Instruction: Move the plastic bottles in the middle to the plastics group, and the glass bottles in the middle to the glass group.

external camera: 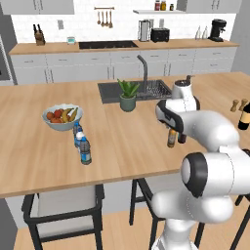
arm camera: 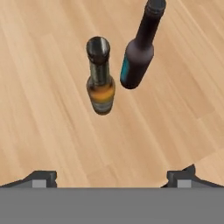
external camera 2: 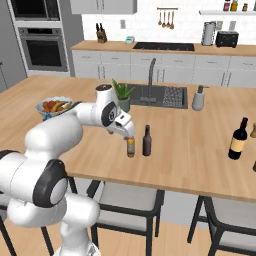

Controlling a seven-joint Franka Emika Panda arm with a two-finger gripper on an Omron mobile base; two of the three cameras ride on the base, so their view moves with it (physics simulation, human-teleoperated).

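Observation:
Two small glass bottles stand mid-counter: an amber one with a dark neck and cap (arm camera: 100, 83) (external camera 2: 130, 147) (external camera: 171, 138), and beside it a slim dark brown one (arm camera: 138, 52) (external camera 2: 147, 141). My gripper (arm camera: 111, 179) (external camera 2: 129, 134) (external camera: 172, 129) hangs open just above the amber bottle, holding nothing. At the left a greyish plastic bottle with a dark cap and blue band (external camera: 85, 151) stands next to a clear blue-capped plastic bottle (external camera: 78, 134). The big dark wine bottle (external camera 2: 238, 139) (external camera: 245, 115) stands far right.
A bowl of fruit (external camera: 62, 117) sits behind the plastic bottles. A potted plant (external camera: 128, 95) and the sink (external camera: 110, 91) lie behind the arm. Two wooden shakers (external camera: 235, 105) stand near the wine bottle. Stools stand along the counter's near edge (external camera 2: 150, 186).

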